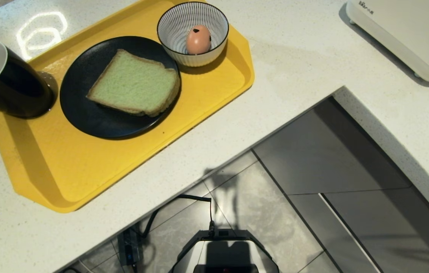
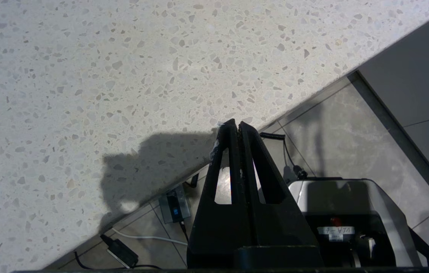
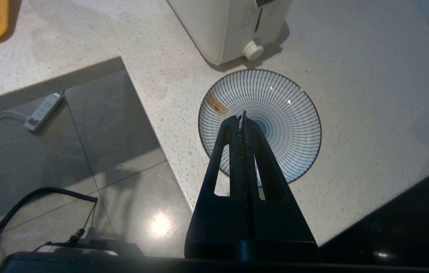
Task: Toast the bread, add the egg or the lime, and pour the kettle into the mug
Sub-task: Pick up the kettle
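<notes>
Bread [image 1: 135, 83] lies on our black plate [image 1: 81, 110] on the yellow tray [image 1: 66, 170], the mug [image 1: 5, 77] beside it; behind, the egg [image 1: 198, 40] sits in a striped bowl [image 1: 176, 26]. Our left gripper [image 2: 236, 125] and right gripper [image 3: 243, 117] are closed, empty, the right above a striped plate [image 3: 286, 113].

On yellow tray [image 1: 58, 178]: one black plate [image 1: 85, 113], one bread slice [image 1: 134, 83] on it, one striped bowl [image 1: 192, 34], one egg [image 1: 198, 40] inside, one mug [image 1: 3, 79] at tray's edge. Off tray, on counter: one white appliance [image 1: 407, 34], one striped plate [image 3: 275, 113] near it. My grippers: two, left gripper [image 2: 235, 127] and right gripper [image 3: 242, 119].
</notes>
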Tool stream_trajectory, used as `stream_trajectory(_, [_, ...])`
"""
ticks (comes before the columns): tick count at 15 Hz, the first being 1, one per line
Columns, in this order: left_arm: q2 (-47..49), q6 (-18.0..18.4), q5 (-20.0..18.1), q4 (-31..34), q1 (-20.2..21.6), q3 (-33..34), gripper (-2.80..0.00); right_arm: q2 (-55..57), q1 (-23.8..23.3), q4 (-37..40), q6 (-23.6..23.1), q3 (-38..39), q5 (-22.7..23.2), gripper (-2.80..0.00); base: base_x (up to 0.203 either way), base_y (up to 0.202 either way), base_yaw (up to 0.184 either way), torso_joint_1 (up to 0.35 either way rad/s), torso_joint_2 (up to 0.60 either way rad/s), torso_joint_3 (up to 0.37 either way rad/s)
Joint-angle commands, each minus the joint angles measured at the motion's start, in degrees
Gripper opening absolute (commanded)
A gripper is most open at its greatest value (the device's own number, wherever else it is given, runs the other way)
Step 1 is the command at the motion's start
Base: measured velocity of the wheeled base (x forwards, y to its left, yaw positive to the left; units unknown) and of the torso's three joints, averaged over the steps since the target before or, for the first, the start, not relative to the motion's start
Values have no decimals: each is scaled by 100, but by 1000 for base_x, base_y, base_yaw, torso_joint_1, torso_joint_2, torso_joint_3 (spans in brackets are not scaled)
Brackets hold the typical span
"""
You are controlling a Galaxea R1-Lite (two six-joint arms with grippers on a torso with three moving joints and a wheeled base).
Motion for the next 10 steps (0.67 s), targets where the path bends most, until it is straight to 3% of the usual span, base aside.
stream_trajectory(1, [0, -2, -2, -3, 1, 79, -280, -763, -135, -314, 58, 780, -12, -280, 0, 0, 0, 0, 0, 0])
stream_trajectory(5, [0, -2, -6, -3, 1, 79, -280, -984, -164, -1342, 575, 2193, -455, -280, 0, 0, 0, 0, 0, 0])
stream_trajectory(10, [0, -2, 2, -3, 1, 79, -280, -1001, -166, -2392, 482, 4201, -361, -280, 0, 0, 0, 0, 0, 0])
